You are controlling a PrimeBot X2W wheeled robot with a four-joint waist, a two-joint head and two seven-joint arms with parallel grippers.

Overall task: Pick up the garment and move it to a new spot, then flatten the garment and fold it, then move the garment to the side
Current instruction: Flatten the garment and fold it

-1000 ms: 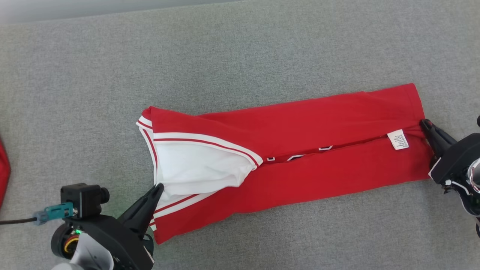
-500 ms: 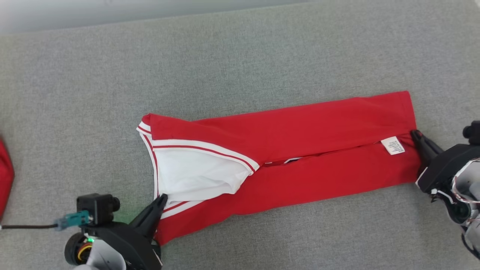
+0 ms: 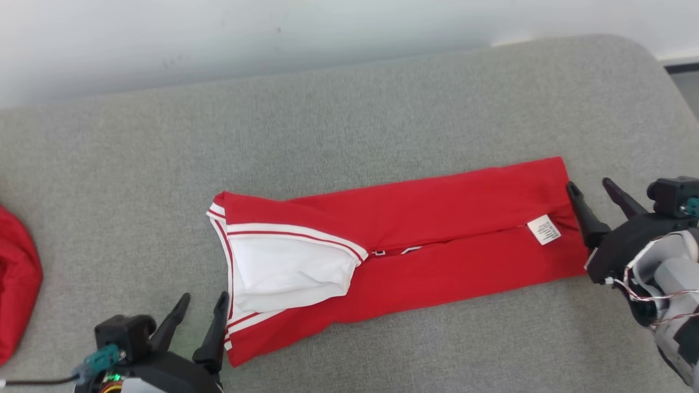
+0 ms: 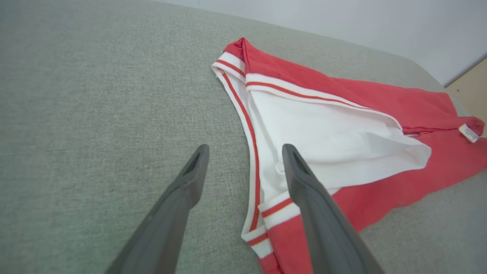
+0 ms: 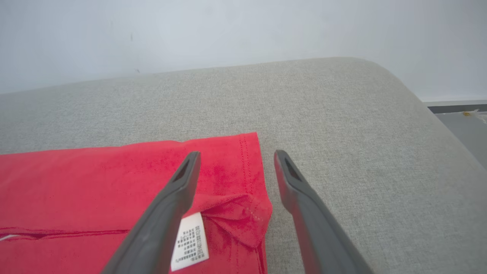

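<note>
Letting go of the garment (image 3: 437, 229) at both ends, to judge by the spread fingers. Holds nothing in the left hand (image 3: 204, 296): open, parked just off the garment's striped-end corner, with one finger overlapping the striped trim (image 4: 252, 163) in the left wrist view, though contact is hard to confirm from that angle. Holds nothing in the right hand (image 3: 588, 184) either: open, just past the garment's hem end, straddling the hem edge beside the care label (image 3: 544, 229) in the right wrist view.

Leaves the garment flat on the table (image 3: 349, 109) as a long strip, long sides folded in to meet along the middle, white inside (image 3: 284, 267) turned out at the striped end. Probably set down this way to finish the lengthwise fold: gripped at opposite ends to keep the strip straight, then released once laid. Still to do, by the look of it: folding end to end and moving aside.

Against a second ago: then pinched shut on the garment's striped-end corner and on the middle of its hem; now opened wide and clear of the cloth. Looks higher as well, bringing in the wall (image 3: 218, 33) beyond the garment's far side, which is a camera shift and not a move of the garment. Shows another red cloth (image 3: 16, 289) well apart from the garment's striped end.
</note>
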